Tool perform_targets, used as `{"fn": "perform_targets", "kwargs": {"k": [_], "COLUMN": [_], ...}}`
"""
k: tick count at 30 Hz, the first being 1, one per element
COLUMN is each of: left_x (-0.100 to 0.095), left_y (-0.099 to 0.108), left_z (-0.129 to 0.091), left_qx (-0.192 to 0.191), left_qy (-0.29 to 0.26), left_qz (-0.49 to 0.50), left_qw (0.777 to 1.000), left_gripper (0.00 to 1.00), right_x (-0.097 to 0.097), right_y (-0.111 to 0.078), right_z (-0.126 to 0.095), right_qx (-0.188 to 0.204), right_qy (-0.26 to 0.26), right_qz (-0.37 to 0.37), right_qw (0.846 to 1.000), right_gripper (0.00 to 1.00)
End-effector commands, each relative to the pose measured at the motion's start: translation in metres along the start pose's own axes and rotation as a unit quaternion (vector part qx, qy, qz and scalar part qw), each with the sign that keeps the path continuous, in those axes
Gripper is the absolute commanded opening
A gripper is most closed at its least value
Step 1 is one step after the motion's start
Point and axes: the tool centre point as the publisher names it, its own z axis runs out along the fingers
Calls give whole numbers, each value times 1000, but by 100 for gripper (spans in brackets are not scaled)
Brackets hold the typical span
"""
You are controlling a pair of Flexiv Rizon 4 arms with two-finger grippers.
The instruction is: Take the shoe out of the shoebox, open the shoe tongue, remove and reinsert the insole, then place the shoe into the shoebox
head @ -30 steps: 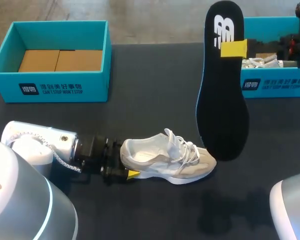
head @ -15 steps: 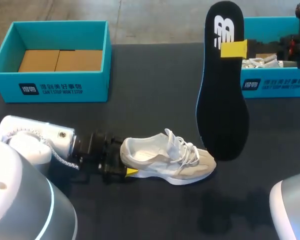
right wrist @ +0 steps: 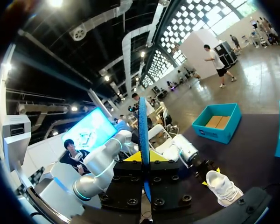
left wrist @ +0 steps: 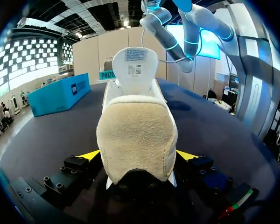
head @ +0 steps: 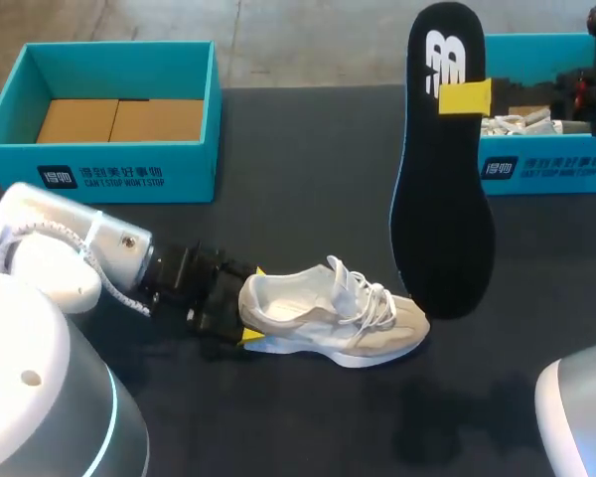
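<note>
Left pincer (left wrist: 137, 156) tight on the heel of the shoe (head: 333, 318); right pincer (right wrist: 143, 157) seemingly clamped on the upright insole (head: 442, 199).

Shoe (left wrist: 136, 135) heel suede, rough; insole (head: 442, 169) matt.

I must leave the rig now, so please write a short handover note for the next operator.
Left gripper: shut on the heel of the white sneaker, which lies on the table.
Right gripper: shut on the black insole, held upright in the air.
Done: sneaker out of the teal shoebox, tongue up, insole removed.
Left to do: reinsert insole, put sneaker back in shoebox.
</note>
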Motion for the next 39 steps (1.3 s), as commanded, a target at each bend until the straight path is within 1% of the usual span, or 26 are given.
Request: {"fn": "perform_targets", "kwargs": {"k": [1, 5, 7, 14, 20, 22, 23, 25, 26, 29, 30, 32, 37, 39], "left_x": [0, 0, 1, 12, 19, 20, 20, 19, 19, 19, 18, 16, 7, 5], "left_y": [-8, -7, -9, -12, -13, -14, -14, -14, -15, -16, -17, -15, -14, -13], "left_z": [-15, -24, -29, -41, -47, -50, -50, -52, -53, -57, -60, -62, -64, -64], "left_qx": [-63, -112, -127, -203, -282, -316, -324, -353, -370, -399, -417, -441, -474, -481], "left_qy": [13, 21, 22, 44, 72, 83, 84, 95, 93, 95, 90, 80, 55, 48], "left_qz": [3, 11, 11, -10, -16, -11, -10, -10, -4, 0, 3, 9, 9, 7], "left_qw": [998, 993, 992, 978, 957, 945, 942, 931, 924, 912, 905, 894, 879, 876], "left_gripper": [100, 100, 100, 100, 100, 100, 100, 100, 100, 100, 100, 100, 100, 100], "right_x": [-1, -1, -1, -1, -1, -1, -1, -1, -1, -1, -1, -1, -1, -1], "right_y": [4, 4, 4, 4, 4, 4, 4, 4, 4, 4, 4, 4, 4, 4], "right_z": [4, 4, 4, 4, 4, 4, 4, 4, 4, 4, 4, 4, 4, 4], "right_qx": [3, 3, 3, 3, 3, 3, 3, 3, 3, 3, 3, 3, 3, 3], "right_qy": [1, 1, 1, 1, 1, 1, 1, 1, 1, 1, 1, 1, 1, 1], "right_qz": [0, 0, 0, 0, 0, 0, 0, 0, 0, 0, 0, 0, 0, 0], "right_qw": [1000, 1000, 1000, 1000, 1000, 1000, 1000, 1000, 1000, 1000, 1000, 1000, 1000, 1000], "right_gripper": [0, 0, 0, 0, 0, 0, 0, 0, 0, 0, 0, 0, 0, 0]}}
